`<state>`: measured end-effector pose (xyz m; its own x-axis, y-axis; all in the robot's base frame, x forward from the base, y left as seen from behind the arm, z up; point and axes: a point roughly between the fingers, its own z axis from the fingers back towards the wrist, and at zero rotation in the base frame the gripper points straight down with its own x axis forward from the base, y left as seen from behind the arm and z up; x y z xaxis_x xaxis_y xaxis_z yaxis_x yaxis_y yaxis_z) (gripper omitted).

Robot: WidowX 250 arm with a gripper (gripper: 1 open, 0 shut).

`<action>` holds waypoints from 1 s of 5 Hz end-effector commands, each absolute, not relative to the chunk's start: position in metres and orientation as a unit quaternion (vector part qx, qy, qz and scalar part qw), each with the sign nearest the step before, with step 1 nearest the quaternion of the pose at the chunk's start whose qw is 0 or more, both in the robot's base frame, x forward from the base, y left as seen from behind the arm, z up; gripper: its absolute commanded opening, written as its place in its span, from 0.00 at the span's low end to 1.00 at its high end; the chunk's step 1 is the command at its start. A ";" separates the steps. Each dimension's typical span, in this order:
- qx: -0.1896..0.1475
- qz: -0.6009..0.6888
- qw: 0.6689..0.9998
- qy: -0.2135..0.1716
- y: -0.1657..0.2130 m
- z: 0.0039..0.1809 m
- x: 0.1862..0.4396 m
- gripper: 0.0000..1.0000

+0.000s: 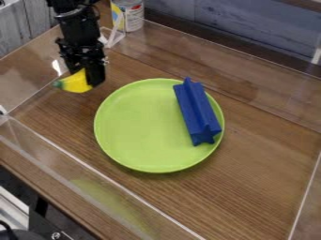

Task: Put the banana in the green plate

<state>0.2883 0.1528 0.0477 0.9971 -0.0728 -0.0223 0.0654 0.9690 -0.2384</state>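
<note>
Banana: small, curved, yellow, greenish-blue at one tip; held in the end effector, near the plate's rim, outside it. Green plate: round, lime, shallow-rimmed, lying flat on the bench; a long blue block rests on one side.
</note>
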 end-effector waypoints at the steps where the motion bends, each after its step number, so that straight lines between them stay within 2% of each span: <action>1: -0.092 -0.059 0.993 -0.033 0.145 0.086 0.306 0.00; 3: -0.101 -0.117 0.987 -0.032 0.087 0.085 0.327 0.00; 5: -0.108 -0.135 0.985 -0.029 0.068 0.072 0.337 0.00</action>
<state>0.3301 0.0673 0.0568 0.9655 -0.2572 0.0411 0.2596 0.9375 -0.2318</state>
